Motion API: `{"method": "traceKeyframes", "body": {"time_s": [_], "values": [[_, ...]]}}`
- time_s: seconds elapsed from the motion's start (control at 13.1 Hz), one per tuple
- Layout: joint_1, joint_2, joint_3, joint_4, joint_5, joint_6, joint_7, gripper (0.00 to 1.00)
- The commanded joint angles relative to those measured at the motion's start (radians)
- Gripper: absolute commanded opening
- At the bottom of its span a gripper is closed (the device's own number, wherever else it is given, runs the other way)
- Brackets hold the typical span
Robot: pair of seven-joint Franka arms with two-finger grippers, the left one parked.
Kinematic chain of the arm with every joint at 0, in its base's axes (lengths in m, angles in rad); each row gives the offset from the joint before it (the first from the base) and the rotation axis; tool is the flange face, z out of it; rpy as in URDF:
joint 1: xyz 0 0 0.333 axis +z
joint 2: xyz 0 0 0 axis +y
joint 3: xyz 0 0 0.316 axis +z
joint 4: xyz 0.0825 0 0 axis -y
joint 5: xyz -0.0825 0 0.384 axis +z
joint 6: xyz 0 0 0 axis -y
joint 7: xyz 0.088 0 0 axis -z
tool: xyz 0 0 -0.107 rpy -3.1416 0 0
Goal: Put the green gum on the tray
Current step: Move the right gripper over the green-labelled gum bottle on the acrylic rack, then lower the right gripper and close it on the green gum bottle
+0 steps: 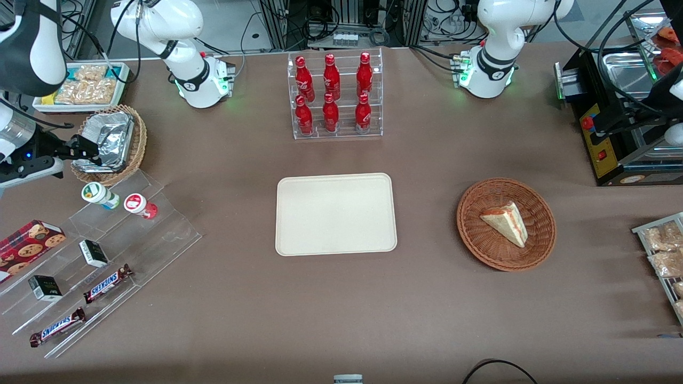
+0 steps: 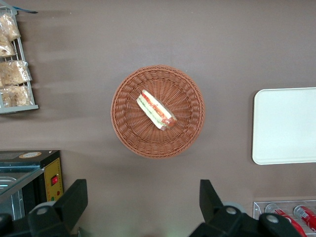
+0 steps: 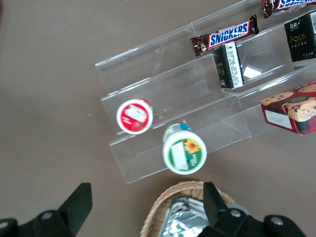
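The green gum (image 1: 99,194), a canister with a white and green lid and a teal body, stands on the top step of a clear stepped rack (image 1: 160,234) toward the working arm's end of the table. It also shows in the right wrist view (image 3: 184,150). A red-lidded canister (image 1: 140,205) stands beside it. My gripper (image 1: 85,149) hangs open and empty above a wicker basket of foil containers (image 1: 109,141), a little farther from the front camera than the gum; its fingers (image 3: 81,200) stand wide apart. The cream tray (image 1: 336,213) lies empty at the table's middle.
The rack also holds Snickers bars (image 1: 106,282), small black boxes (image 1: 93,252) and a cookie box (image 1: 29,242). A rack of red bottles (image 1: 335,96) stands farther back than the tray. A brown basket with a sandwich (image 1: 506,224) lies toward the parked arm's end.
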Motion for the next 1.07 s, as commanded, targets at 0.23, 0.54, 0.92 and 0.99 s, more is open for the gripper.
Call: {"method": "traceKeyframes", "body": {"time_s": [0.23, 0.54, 0.92, 0.99], "values": [[0.004, -0.087, -0.071, -0.213, -0.021, 0.263, -0.183, 1.0], [0.006, -0.028, -0.106, -0.217, -0.012, 0.328, -0.262, 1.0], [0.013, 0.039, -0.106, -0.21, 0.026, 0.368, -0.26, 1.0], [0.015, 0.056, -0.106, -0.207, 0.028, 0.376, -0.26, 1.0]]}}
